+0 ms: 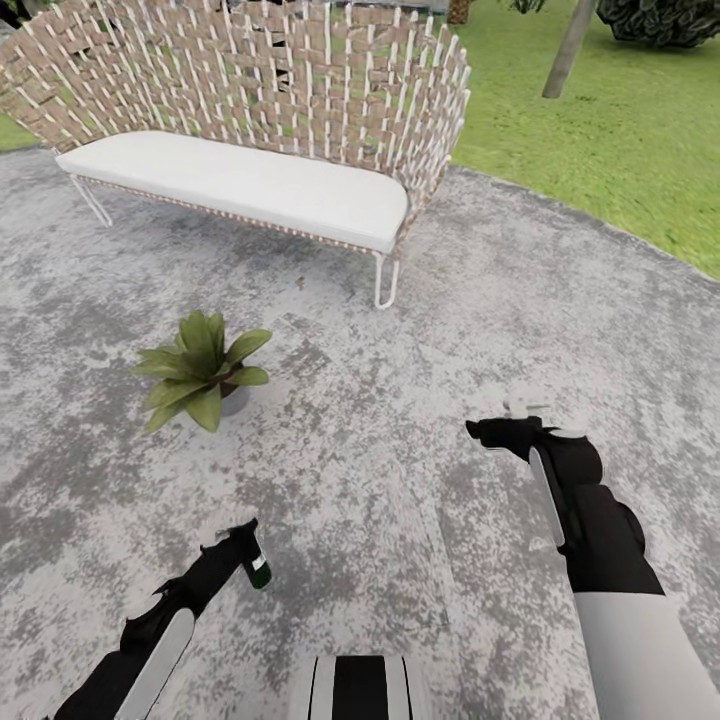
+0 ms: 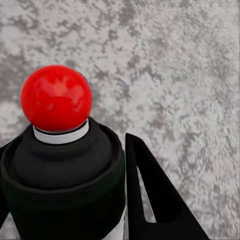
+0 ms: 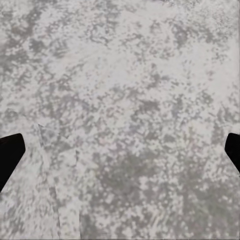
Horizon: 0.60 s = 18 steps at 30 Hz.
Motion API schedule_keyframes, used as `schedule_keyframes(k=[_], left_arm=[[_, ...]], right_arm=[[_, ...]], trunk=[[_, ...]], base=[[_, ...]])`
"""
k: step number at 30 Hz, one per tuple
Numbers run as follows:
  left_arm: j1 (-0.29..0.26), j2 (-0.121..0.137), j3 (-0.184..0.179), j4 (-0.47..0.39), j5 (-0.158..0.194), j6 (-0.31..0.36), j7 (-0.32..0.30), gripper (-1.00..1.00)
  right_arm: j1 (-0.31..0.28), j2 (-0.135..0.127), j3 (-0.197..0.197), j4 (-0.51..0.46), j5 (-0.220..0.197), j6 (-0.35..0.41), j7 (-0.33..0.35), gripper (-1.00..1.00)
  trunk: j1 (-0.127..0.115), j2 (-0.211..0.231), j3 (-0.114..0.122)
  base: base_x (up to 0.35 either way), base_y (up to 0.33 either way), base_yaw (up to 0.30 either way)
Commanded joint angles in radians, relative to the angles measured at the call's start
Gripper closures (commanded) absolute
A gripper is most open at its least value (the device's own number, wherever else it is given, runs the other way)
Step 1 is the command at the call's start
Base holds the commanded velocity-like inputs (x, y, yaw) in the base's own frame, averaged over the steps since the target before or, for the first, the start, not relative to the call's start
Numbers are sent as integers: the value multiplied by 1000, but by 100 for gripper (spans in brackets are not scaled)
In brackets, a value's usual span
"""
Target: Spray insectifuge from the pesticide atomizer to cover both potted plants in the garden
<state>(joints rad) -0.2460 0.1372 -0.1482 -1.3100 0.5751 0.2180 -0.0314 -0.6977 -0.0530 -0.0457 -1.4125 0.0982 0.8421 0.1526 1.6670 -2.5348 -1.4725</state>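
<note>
left gripper [image 1: 240, 540] clamping pesticide atomizer [image 2: 60, 165], label mostly hidden, perhaps

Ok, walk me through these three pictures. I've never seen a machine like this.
It's a simulated two-armed robot on wheels. The big picture looks down from its head onto a grey stone patio with a white-cushioned bench and a small potted plant. The other two come from cameras by each gripper. The left gripper holds a dark green spray bottle; up close you see its red tip and one black finger. The right gripper is open and empty, its fingers at the picture's edges, over bare stone.
</note>
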Motion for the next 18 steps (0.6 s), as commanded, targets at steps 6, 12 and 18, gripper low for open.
schedule_keyframes(k=[6, 12, 18], left_arm=[[26, 4, 114, -36, 2, 48, -5, 100], [73, 24, 225, -64, 4, 51, -104, 100], [110, 27, 314, -121, 0, 166, -195, 100]], right_arm=[[27, -1, 30, 2, 0, -87, -1, -100], [40, -1, 40, 3, 0, -98, 0, -100], [43, -1, 121, 1, 0, -17, -1, -100]], trunk=[[-3, 1, 26], [-5, 3, 49], [-8, 4, 73]], base=[[0, 0, 88], [0, 0, 3], [0, 0, 2]])
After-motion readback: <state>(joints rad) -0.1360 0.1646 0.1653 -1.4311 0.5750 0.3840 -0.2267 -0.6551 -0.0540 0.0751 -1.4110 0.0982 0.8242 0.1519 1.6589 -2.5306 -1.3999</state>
